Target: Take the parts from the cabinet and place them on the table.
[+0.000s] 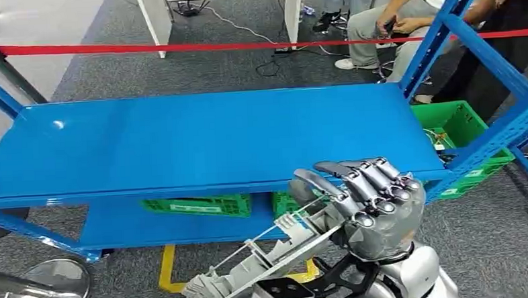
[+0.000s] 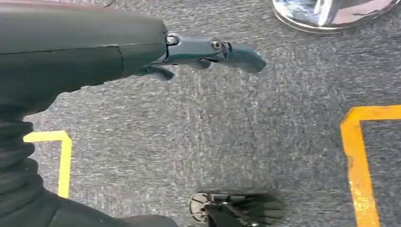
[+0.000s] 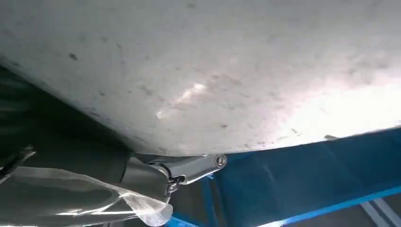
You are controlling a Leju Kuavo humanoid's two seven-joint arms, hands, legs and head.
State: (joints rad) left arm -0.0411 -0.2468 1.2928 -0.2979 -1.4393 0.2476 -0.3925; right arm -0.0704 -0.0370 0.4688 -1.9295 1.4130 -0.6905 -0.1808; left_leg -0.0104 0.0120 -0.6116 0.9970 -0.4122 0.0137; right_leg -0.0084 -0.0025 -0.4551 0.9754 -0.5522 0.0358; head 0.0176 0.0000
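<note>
My right hand (image 1: 378, 198), wrapped in clear plastic, grips a long grey ribbed part (image 1: 253, 274), low in the head view. The part slants down to the left, in front of the front edge of the blue cabinet shelf (image 1: 200, 135). In the right wrist view the part's pale grey surface (image 3: 213, 71) looms very close, with crinkled plastic wrap (image 3: 94, 198) and one of my fingers (image 3: 189, 168) beneath it. My left hand (image 2: 208, 49) hangs over grey carpet with its fingers stretched out and nothing in them.
Green crates (image 1: 196, 206) sit on the lower shelf, and another green crate (image 1: 458, 124) stands at the right behind the blue uprights (image 1: 438, 34). A red tape (image 1: 176, 45) runs across the back, with people (image 1: 390, 16) seated beyond. A chrome barrier post base (image 1: 45, 286) and yellow floor tape (image 1: 166, 271) lie near me.
</note>
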